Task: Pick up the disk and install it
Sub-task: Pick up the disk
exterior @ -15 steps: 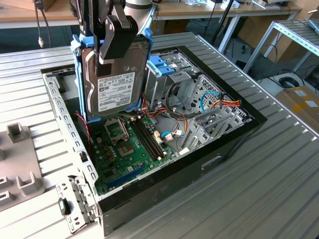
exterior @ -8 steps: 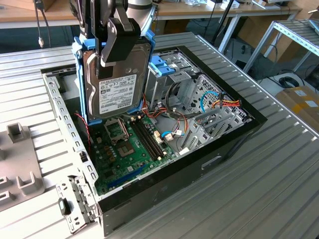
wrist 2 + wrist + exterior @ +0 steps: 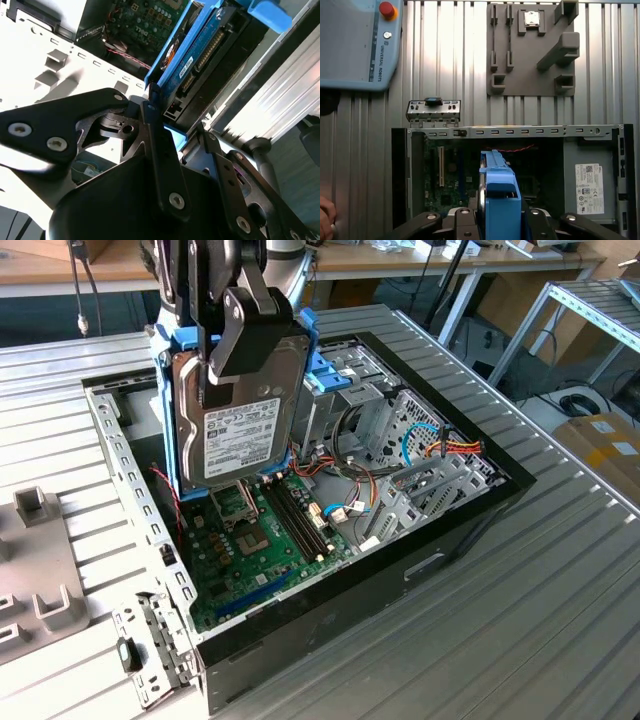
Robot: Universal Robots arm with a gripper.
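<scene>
Right up close, my tool (image 3: pixel 500 221) is pinching the disk (image 3: pixel 500 197) by its light blue frame, one black finger (image 3: pixel 465 220) on each side; in the second wrist view the tool (image 3: pixel 177 122) grips the disk (image 3: pixel 200 55) at the end with the connector pins. From the exterior view, the tool (image 3: pixel 215 380) holds the disk (image 3: pixel 240 430) upright on edge, white label facing the camera, hanging over the open computer case (image 3: pixel 400 570).

Just under it I see the green motherboard (image 3: pixel 270 540), and towards the exterior view's right a bundle of coloured cables (image 3: pixel 440 445).

In the first wrist view, a grey box with a white label (image 3: pixel 592 180) sits inside the case. Past the case wall, a small metal bracket (image 3: pixel 433 110) lies on the ribbed table (image 3: pixel 465 60). Further out lie a grey fixture plate (image 3: pixel 530 55) and a control pendant (image 3: pixel 355 45) with a red button. A person's hand (image 3: pixel 325 220) shows at the edge.
</scene>
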